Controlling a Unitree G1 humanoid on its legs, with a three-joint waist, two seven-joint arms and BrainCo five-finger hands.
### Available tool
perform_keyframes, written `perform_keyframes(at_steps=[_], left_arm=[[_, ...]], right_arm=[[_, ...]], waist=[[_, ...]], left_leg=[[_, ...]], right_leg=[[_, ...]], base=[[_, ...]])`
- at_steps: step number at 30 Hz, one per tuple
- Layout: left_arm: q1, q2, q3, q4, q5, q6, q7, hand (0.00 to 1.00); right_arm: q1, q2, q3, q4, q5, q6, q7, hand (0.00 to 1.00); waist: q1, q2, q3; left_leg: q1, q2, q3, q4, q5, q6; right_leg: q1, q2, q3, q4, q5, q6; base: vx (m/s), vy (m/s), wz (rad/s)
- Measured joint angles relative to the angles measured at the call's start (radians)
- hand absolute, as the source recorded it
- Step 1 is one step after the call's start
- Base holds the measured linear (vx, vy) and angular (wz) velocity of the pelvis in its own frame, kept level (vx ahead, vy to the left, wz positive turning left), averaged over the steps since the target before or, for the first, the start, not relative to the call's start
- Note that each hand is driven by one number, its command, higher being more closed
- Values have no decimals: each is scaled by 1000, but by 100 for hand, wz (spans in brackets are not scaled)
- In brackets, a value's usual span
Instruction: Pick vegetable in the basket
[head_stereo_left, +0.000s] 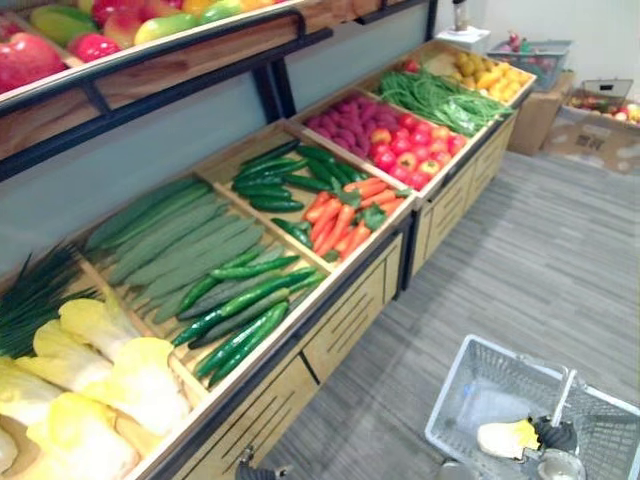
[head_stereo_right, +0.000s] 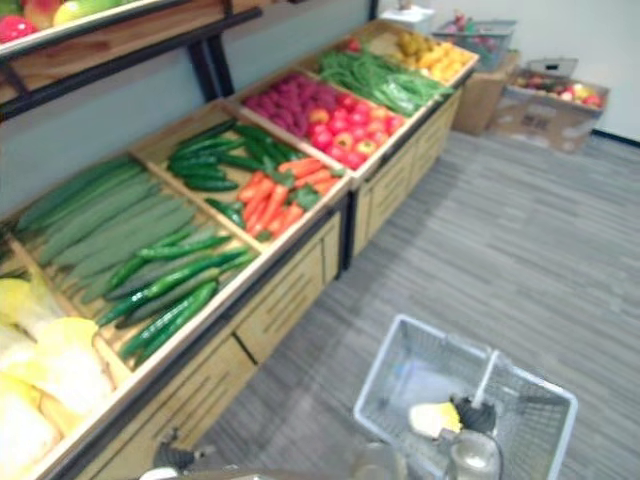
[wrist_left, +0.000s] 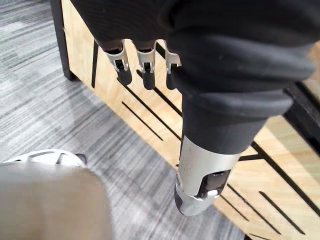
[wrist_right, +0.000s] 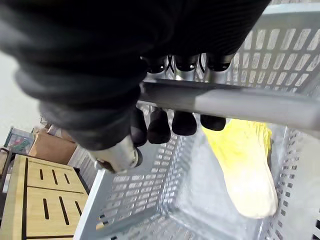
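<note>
So the napa cabbage (wrist_right: 245, 170) is lying loose on the bottom of the grey plastic basket (head_stereo_left: 452, 390), which hangs low over the floor beside the wooden produce stand (head_stereo_left: 350, 315). The right hand (wrist_right: 185, 122) has its fingers wrapped around the basket's handle (wrist_right: 225, 102). The left hand (wrist_left: 144, 60) hangs by the stand's slatted front, fingers relaxed and holding nothing.

More cabbages (head_stereo_left: 110, 380) sit in the near bin, next to the cucumbers (head_stereo_left: 240, 300). My guess is they're light for their bulk, with soft, crushable leaf ends and a firmer pale stem end. I'd wrap around the thick middle or base rather than pinch the leaves. The skin looks a bit slick, so use a broad grip.
</note>
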Motion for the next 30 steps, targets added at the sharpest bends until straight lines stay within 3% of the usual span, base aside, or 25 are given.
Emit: perform_keyframes(at_steps=[1,2,4,5,7,9,10,12,13,14,15,16,17,19,21,22,23,24,26,28,29,30], left_arm=[[8,-1,0,9,0,7,-1,0],[7,1,24,17,-4,6,-2,0],[-5,4,49,5,-2,-1,1,0],[-14,3,66,-1,-1,-5,-1,0],[-17,-2,65,-6,-1,-9,-1,0],[-18,-6,64,-12,-1,-18,-1,0],[-21,-7,61,-14,0,-17,-2,0],[-18,-13,55,-12,2,-14,-3,0],[-10,-21,55,-11,14,-11,-3,0],[0,-28,57,-5,31,-4,-3,0],[-11,-24,59,7,33,5,-3,0],[-17,-12,66,-4,37,7,-3,0],[-22,0,69,-6,39,8,-6,0],[-25,-3,78,-3,62,19,-2,0],[-7,-3,72,-1,69,21,0,0],[-2,0,67,-1,68,23,1,0],[-2,5,62,-1,66,30,0,0],[8,13,31,-6,60,35,3,0],[16,21,5,-13,56,35,15,0],[23,25,-10,-34,23,36,29,0],[20,25,-11,-44,17,36,31,0],[13,25,-13,-60,17,30,34,0]], right_arm=[[13,-15,18,-8,-7,0,0,100],[8,-19,27,-10,-8,0,0,100],[16,-19,26,-23,-9,0,-1,100],[7,-22,23,-35,-9,0,-4,100],[-5,-44,31,-36,-10,1,-2,100],[-15,-43,33,-35,-11,1,-2,100],[-20,-41,34,-35,-12,1,-2,100],[-24,-40,39,-35,-47,2,-2,100],[-25,-46,51,-38,-51,2,-2,100],[-27,-53,65,-39,-55,2,-1,100],[-30,-44,74,-38,-68,6,0,100],[-30,-36,110,-47,-89,4,4,100],[-39,-37,134,-62,-92,1,15,100],[-60,-39,141,-64,-102,1,22,100],[-82,-37,168,-59,-127,0,28,100],[-90,-37,185,-59,-127,-2,34,100],[-104,-32,189,-57,-128,-2,37,100],[-108,-30,181,-56,-127,-2,35,100],[-107,-33,166,-37,-126,-2,33,100],[-106,-33,154,-19,-123,-1,31,100],[-108,-33,148,-14,-122,-2,30,100],[-107,-33,128,4,-117,-2,29,100]], waist=[[3,15,-1],[11,12,11],[10,-27,34],[10,-30,38],[9,-24,41],[18,-20,44],[32,-20,44],[30,-8,48],[34,12,52],[40,34,55],[42,32,52],[48,-8,58],[56,-34,64],[57,-42,65],[67,-43,65],[69,-55,69],[71,-56,70],[57,-66,71],[57,-73,72],[57,-76,67],[56,-76,67],[55,-77,64]], left_leg=[[13,31,4,35,17,7],[-27,79,7,190,98,30],[-98,110,-27,345,241,96],[-169,107,-79,473,190,72],[-234,55,-104,521,89,76],[-269,-1,-103,460,55,82],[-284,-48,-82,347,55,86],[-279,-126,-74,106,102,110],[-261,-148,-53,-36,180,121],[-249,-147,-42,-92,233,245],[-240,-157,-35,-92,236,297],[-236,-179,-24,-91,209,274],[-237,-203,-17,-83,178,299],[-229,-217,-13,-54,122,311],[-190,-215,9,-32,75,302],[-170,-216,14,-21,53,300],[-146,-219,6,-11,31,301],[-118,-224,-34,-10,18,313],[-79,-230,-79,-30,21,310],[-51,-227,-161,-63,42,278],[-50,-223,-188,-67,49,268],[-63,-214,-248,-71,62,247]], right_leg=[[11,31,0,-8,-22,-3],[39,49,17,-17,-33,-13],[101,49,25,-78,-24,-24],[145,42,44,-124,-15,-42],[187,46,56,-176,-12,-50],[213,56,65,-213,-8,-56],[222,60,75,-226,-11,-58],[253,77,79,-261,-5,-46],[285,106,86,-288,-5,-38],[307,137,101,-299,-19,-19],[322,130,102,-302,-24,-12],[320,105,100,-304,-30,-4],[325,84,101,-303,-52,3],[308,54,109,-224,-63,20],[234,26,137,-14,-81,54],[174,8,155,139,-70,96],[95,-16,175,331,-4,192],[26,-44,162,504,65,195],[7,-86,91,562,34,176],[-3,-137,-16,472,-32,68],[-2,-137,-20,409,-39,56],[3,-127,4,250,-37,59]], base=[[215,-327,-47],[209,-318,-38],[221,-381,-17],[192,-293,-12],[185,-126,-26],[178,-39,-39],[235,40,-48],[258,86,-36],[308,148,-40],[316,163,-35],[387,169,-21],[366,125,-5],[353,107,-4],[238,107,-6],[215,142,-25],[225,138,-11],[286,114,32],[310,28,68],[244,-58,80],[259,-178,98],[190,-273,133],[155,-371,152]])
